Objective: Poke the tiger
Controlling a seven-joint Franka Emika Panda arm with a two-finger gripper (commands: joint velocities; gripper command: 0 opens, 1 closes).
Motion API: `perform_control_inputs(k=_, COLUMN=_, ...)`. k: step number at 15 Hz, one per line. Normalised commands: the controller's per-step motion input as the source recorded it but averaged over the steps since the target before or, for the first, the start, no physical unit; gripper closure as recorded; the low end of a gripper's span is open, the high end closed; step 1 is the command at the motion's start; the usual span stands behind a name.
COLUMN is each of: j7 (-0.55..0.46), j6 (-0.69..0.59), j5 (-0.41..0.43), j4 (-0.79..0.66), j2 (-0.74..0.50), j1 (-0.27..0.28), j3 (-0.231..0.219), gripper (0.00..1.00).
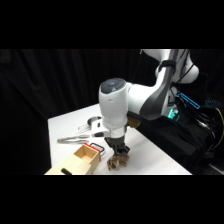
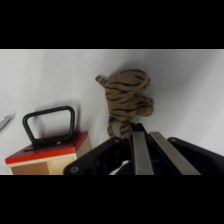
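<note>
Black linkage fills the bottom of the wrist view, and from it the end effector point(image 2: 141, 137) rises with its two grey fingers point(image 2: 138, 152) pressed together side by side, no gap showing between them and nothing pinched. Their tips reach the lower edge of the tiger point(image 2: 127, 100), touching or nearly touching it; which of the two cannot be told. The tiger is a small plush figure, tan with dark brown stripes, lumpy in outline, lying on the white tabletop point(image 2: 190, 80) just beyond the fingertips. In the side view the end effector point(image 1: 119, 151) comes down from above right onto the tiger point(image 1: 117, 161), which sits near the tabletop's point(image 1: 65, 125) front edge. Just beside the tiger, toward the left, stands a light wooden box point(image 1: 80, 161) with a red end face and a black handle point(image 2: 49, 126). Farther back on the tabletop lie metal tongs point(image 1: 75, 138) and a metal cup point(image 1: 94, 121), well apart from the tiger.
</note>
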Motion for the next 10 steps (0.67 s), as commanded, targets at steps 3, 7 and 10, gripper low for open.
perform_control_inputs(k=3, j7=-0.05, j6=0.26, j5=-0.152, j4=0.04, j2=0.26, j1=0.023, j3=-0.068, gripper=0.94)
perform_control_inputs(k=7, j7=-0.13, j6=0.22, j5=-0.094, j4=0.11, j2=0.32, j1=-0.034, j3=-0.05, gripper=0.94)
perform_control_inputs(k=10, j7=-0.16, j6=0.12, j5=-0.062, j4=0.13, j2=0.27, j1=-0.055, j3=-0.019, gripper=0.94)
